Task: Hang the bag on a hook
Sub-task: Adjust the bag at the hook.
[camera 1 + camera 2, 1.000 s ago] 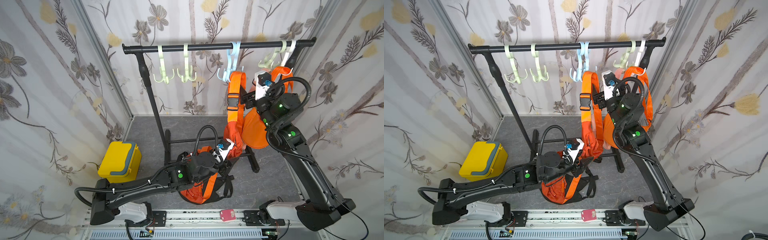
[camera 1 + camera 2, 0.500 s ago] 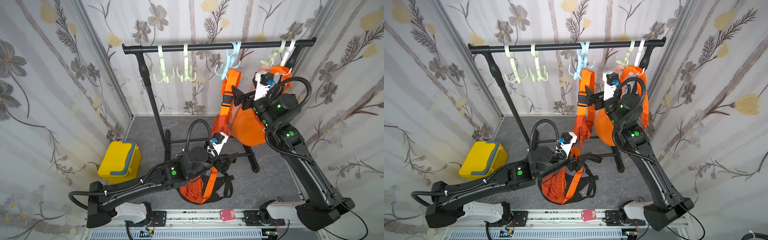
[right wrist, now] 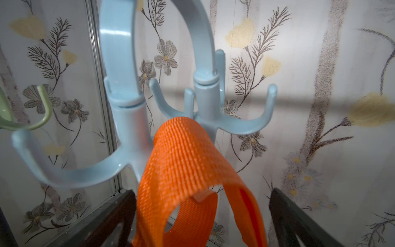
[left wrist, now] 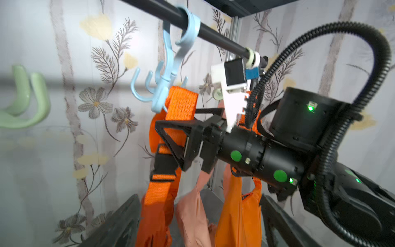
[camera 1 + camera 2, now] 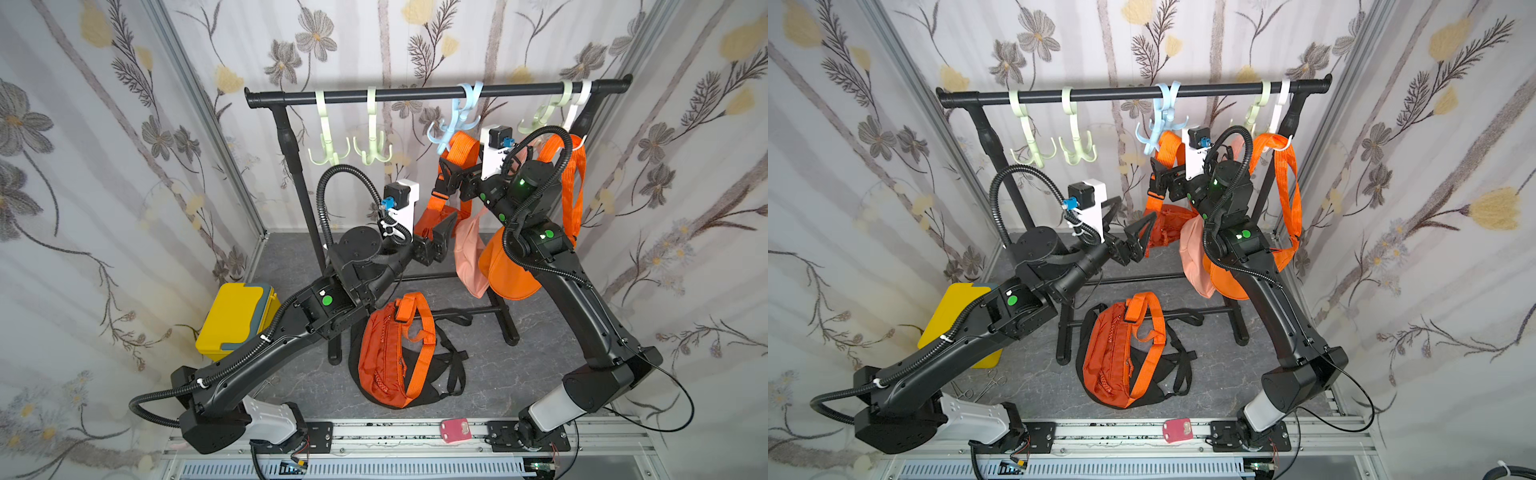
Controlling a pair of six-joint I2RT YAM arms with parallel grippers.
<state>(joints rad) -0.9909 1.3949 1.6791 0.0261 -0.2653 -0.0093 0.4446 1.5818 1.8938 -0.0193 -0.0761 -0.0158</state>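
An orange bag (image 5: 1166,226) hangs by its wide orange strap (image 3: 181,154), which is looped over a prong of the light blue hook (image 3: 205,100) on the black rail (image 5: 415,94). My right gripper (image 3: 203,224) is open just below the hook. The strap passes between its fingers (image 3: 106,220) without being pinched. In a top view my right gripper (image 5: 448,183) stands at the strap's upper part. My left gripper (image 5: 436,235) is open, lower down and just left of the bag's body. In the left wrist view the bag (image 4: 156,213) hangs between its spread fingers (image 4: 119,222).
A second orange bag (image 5: 390,353) lies on the grey floor by the rack's feet. An orange tote (image 5: 513,272) and a pink bag (image 5: 469,257) hang at the rail's right end. Pale green hooks (image 5: 328,153) hang free at the left. A yellow box (image 5: 237,320) stands left.
The strap went onto the blue hook. Both grippers opened and let go of the bag. My left arm rose and drew back to the left.
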